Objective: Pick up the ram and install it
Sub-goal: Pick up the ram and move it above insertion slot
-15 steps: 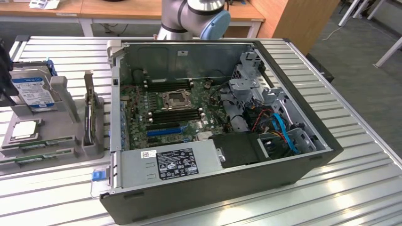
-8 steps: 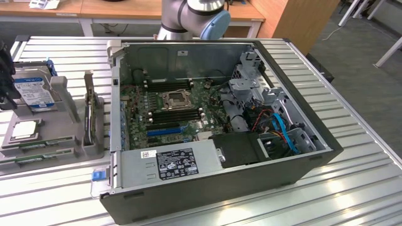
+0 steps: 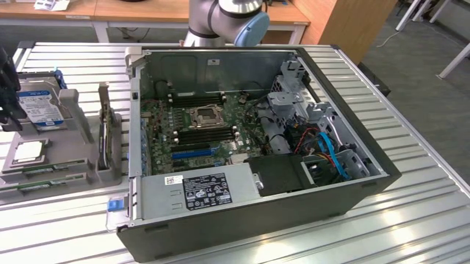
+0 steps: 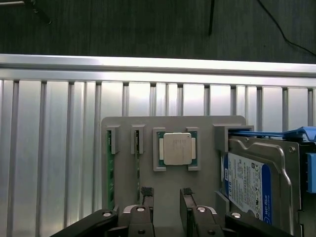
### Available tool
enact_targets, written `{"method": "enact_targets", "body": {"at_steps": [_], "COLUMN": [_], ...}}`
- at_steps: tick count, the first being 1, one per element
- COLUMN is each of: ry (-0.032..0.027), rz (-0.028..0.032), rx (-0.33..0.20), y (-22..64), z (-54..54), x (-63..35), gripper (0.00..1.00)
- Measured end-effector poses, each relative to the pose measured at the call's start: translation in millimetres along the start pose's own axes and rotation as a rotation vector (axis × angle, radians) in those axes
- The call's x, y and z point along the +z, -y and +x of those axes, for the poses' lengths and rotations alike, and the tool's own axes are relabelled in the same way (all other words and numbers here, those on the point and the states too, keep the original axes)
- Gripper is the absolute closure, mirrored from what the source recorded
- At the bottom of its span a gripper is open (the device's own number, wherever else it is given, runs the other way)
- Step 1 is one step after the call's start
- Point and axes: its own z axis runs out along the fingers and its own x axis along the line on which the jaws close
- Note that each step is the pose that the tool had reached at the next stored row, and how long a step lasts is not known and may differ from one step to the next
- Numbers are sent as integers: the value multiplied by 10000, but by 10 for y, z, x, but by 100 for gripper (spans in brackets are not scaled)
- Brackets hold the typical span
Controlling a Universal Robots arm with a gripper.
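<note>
Two ram sticks stand on edge in slots of a grey holder [image 4: 202, 123]: a green one [image 4: 110, 173] and a thinner one [image 4: 137, 165] beside it. In the exterior view they lie as green strips [image 3: 41, 166] at the holder's front, on the exterior view's left. My gripper [image 4: 166, 193] hovers over the holder, open, with nothing between its fingers. The fingertips are still well above the holder. The gripper's dark body [image 3: 7, 110] shows at the exterior view's left edge.
A square silver processor [image 4: 177, 148] and a blue-labelled hard drive [image 4: 249, 182] share the holder. An open computer case [image 3: 353, 192] fills the table's middle, its motherboard showing black memory slots [image 3: 206, 135] around the socket [image 3: 204, 115]. A card [image 3: 105, 132] stands upright by the case.
</note>
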Motion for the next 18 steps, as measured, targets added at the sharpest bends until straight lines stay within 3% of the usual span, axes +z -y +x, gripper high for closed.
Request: {"method": "enact_targets", "body": {"at_steps": [18], "ry": [0], "rz": [0], "rx": [0], "y": [9], "z": [5], "x": [196], "gripper": [65]}}
